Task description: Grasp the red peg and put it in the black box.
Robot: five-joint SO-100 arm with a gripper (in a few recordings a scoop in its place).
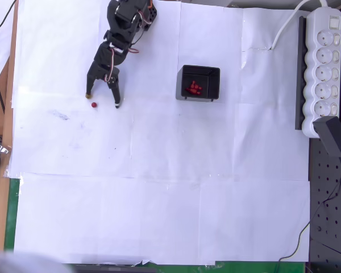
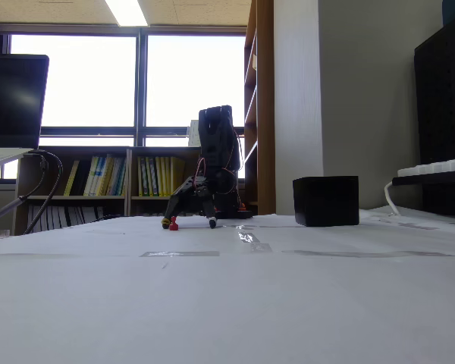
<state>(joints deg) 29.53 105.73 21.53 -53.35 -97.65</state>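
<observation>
In the overhead view the gripper (image 1: 102, 100) stood with its jaws spread wide and empty, the red peg (image 1: 94, 104) lying on the white paper (image 1: 159, 187) between its fingertips (nearer the left one). The black box (image 1: 198, 83) sat well right, red pegs inside. In the fixed view the gripper (image 2: 188, 222) straddled the peg (image 2: 173, 224), the box (image 2: 326, 201) farther right.
</observation>
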